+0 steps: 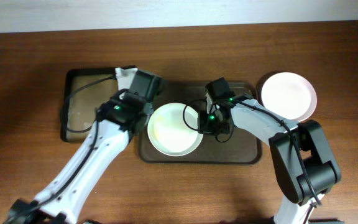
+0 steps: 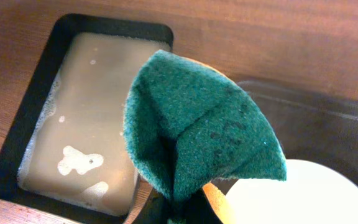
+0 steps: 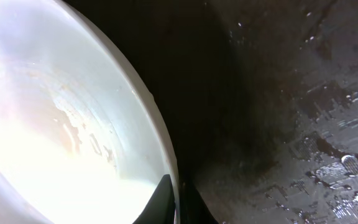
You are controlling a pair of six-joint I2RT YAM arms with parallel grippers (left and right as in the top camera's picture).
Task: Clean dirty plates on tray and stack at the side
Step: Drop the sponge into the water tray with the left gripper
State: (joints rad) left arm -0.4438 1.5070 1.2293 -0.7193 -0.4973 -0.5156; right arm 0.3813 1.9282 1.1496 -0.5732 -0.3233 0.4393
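Sponge (image 2: 191,124), green scouring face outward with an orange layer showing underneath, folded over on itself and pinched at its lower end by the left hand (image 2: 178,214). The hand is closed tight on it, and the sponge fans out wide beyond the fingertips. Just beside this hand, on its tray side, lies the rim of a white plate (image 1: 174,127); whether the sponge touches the plate cannot be told. On the hand's other side, close by, sits a black tray (image 2: 17,143) filled with cloudy soapy water (image 2: 86,118) that has patches of foam along its edge and in the middle. The right hand (image 3: 174,202) is clamped shut on the same plate, one finger inside the rim and one outside, at the edge nearest that hand. The plate's inside, right in front of the fingers, shows faint wet streaks and a pale yellowish tint. The plate lies flat on the dark brown tray (image 1: 241,152), toward the end of it away from the right hand. The tray's bare floor around and behind that hand is wet, with droplets and smeared water catching the light. Farther out, past the tray's rim on the right hand's outer side, a second plate (image 1: 289,96) rests on the wooden worktop (image 1: 328,43), clear of both hands.
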